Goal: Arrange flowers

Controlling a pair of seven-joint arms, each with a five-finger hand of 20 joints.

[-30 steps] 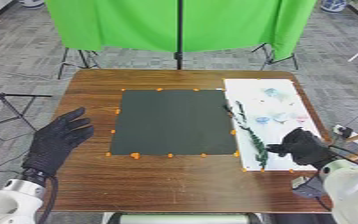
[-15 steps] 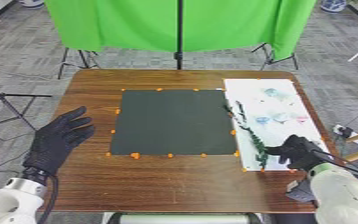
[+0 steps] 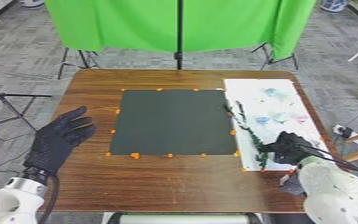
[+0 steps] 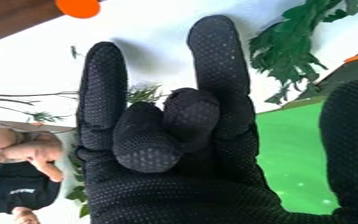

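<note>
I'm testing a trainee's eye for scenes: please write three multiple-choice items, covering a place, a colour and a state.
1. Where does the long green sprig beside the right hand lie?
A) dark mat
B) white sheet
C) floor

2. What colour is the hanging cloth?
A) green
B) red
C) yellow

3. How is the left hand?
A) clenched
B) gripping a stem
C) open, empty

Key:
1 B: white surrounds its leaves.
2 A: the cloth beyond the table is bright green.
3 C: its fingers are uncurled, holding nothing.

Brown wooden table (image 3: 175,185), dark mat (image 3: 171,122), white sheet (image 3: 246,89), orange dots (image 3: 135,156)
</note>
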